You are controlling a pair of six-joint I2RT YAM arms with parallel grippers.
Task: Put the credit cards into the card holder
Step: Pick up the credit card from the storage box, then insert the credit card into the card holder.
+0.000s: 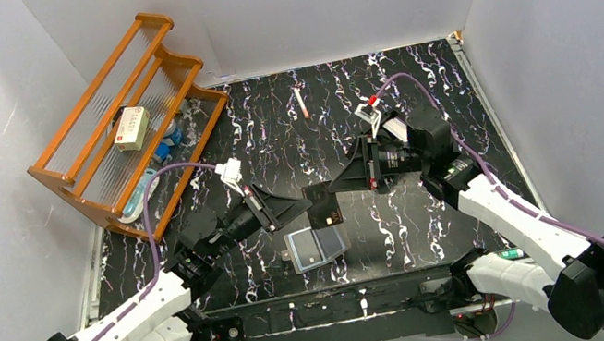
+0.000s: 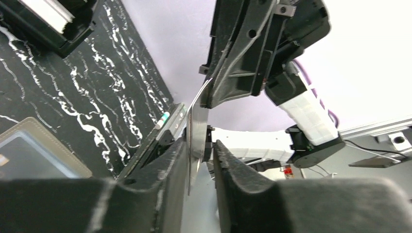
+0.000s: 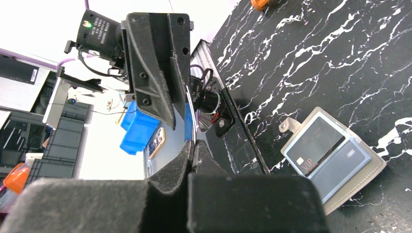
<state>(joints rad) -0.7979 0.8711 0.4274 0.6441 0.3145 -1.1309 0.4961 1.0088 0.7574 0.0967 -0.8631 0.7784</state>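
The credit card (image 1: pixel 324 206) is up off the bench (image 1: pixel 419 112), hanging in the air over the middle of it, a little toward the near edge, and it sits right between the two tools. The right gripper (image 1: pixel 335 189) has its fingers pressed flat together on one end of the card, a firm pinch, clear in the right wrist view (image 3: pixel 194 145). The left gripper (image 1: pixel 303 207) meets it from the other side. In the left wrist view the card (image 2: pixel 197 138) shows edge-on, a thin bright sliver. It lies against one finger (image 2: pixel 170 165), with a gap to the other, so these jaws stand narrowly apart around it and are not clamped.

Just below and nearer, the card holder (image 1: pixel 335 245) lies opened flat on the bench, close to the middle of the near edge. Its pale silvery-blue inside faces up, with a beige rim (image 3: pixel 374 167) around it. A dark card (image 3: pixel 313 145) with light lettering sits in one pocket, and a grey-blue card (image 3: pixel 342 162) sits just beside it.

The bench top is glossy black, streaked all over with white veins. At the far left corner a wooden rack (image 1: pixel 90 161) stands at an angle. A cream box (image 1: pixel 131 127) rests on its shelves, and something blue lies lower down, too small to name. A thin pale stick (image 1: pixel 301 102) lies near the far edge, well apart from the action. Plain white walls (image 1: pixel 297 2) close in the far side and both flanks.
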